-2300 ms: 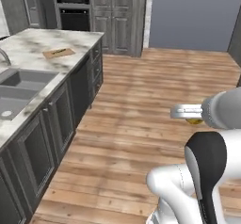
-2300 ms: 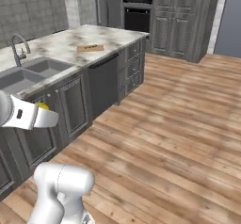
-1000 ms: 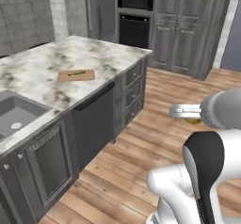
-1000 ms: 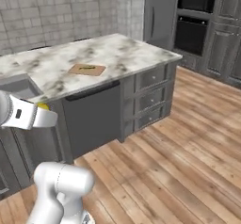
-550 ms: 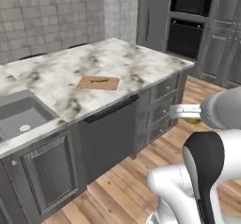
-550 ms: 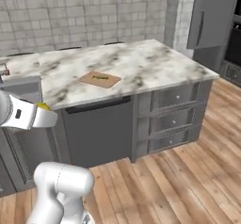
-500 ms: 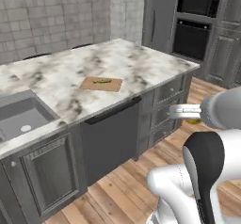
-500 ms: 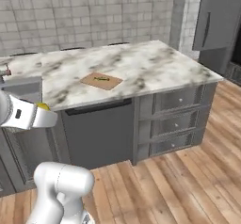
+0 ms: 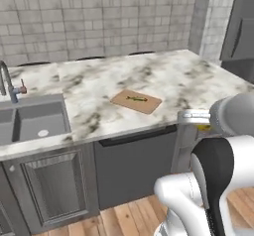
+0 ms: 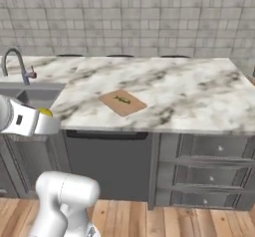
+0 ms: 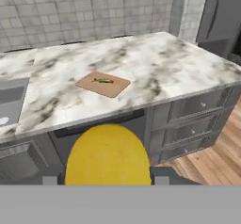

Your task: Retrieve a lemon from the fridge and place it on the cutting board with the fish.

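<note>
- Two-finger gripper (image 11: 108,180) is closed on the small round bright-yellow lemon (image 11: 108,155); in the hand view the fruit sits between the finger tips and fills the lower centre.
- Left base view: a sliver of the lemon (image 9: 204,127) shows beneath the gripper (image 9: 191,116), in front of the counter's front edge, off the worktop.
- Right base view: the lemon (image 10: 46,112) peeks out above the white hand, near the counter's front edge beside the sink.
- Flat rectangular light-brown wooden cutting board (image 9: 136,101) lies on the white-and-grey marbled countertop (image 9: 94,88), about mid-depth, well apart from the held lemon.
- Small slender greenish-yellow fish (image 9: 136,99) lies on the board, roughly centred; also seen at (image 10: 121,99) and (image 11: 102,80).
- Grey recessed sink (image 9: 30,121) with a curved metal faucet (image 9: 9,84) sits left of the board.
- Tall plain grey fridge (image 9: 240,29) with a dark vertical handle stands at the counter's far right end.
- Grey tiled wall (image 10: 129,17) runs behind the counter.
</note>
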You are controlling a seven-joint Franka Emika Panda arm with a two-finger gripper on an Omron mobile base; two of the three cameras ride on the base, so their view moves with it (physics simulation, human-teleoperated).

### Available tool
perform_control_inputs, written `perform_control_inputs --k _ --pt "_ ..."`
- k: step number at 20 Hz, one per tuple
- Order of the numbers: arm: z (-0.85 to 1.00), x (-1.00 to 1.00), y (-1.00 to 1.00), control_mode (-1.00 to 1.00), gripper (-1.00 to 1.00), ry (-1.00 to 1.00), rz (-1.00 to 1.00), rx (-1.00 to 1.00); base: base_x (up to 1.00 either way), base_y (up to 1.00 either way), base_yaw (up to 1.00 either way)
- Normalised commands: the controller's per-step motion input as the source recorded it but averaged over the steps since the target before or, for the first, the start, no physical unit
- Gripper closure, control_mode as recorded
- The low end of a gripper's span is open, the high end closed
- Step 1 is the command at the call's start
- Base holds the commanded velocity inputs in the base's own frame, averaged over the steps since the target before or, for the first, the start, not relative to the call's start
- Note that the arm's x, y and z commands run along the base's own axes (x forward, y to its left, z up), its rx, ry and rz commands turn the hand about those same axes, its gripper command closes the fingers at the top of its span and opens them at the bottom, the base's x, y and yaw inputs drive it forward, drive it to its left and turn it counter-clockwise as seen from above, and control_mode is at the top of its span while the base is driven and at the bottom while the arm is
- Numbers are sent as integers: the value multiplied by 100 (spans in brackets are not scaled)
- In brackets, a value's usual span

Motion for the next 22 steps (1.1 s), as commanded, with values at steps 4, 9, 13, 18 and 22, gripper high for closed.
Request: perform_control_inputs --k 4,9,13,18,22 --pt "0 0 0 100 100 0 0 0 47 -82 62" --pt "0 0 0 100 100 0 0 0 46 -82 56" --pt "0 0 0 100 100 0 0 0 59 -67 37" --pt "0 0 0 100 100 0 0 0 47 -54 19" --pt "0 0 0 100 100 0 0 0 11 -16 1"
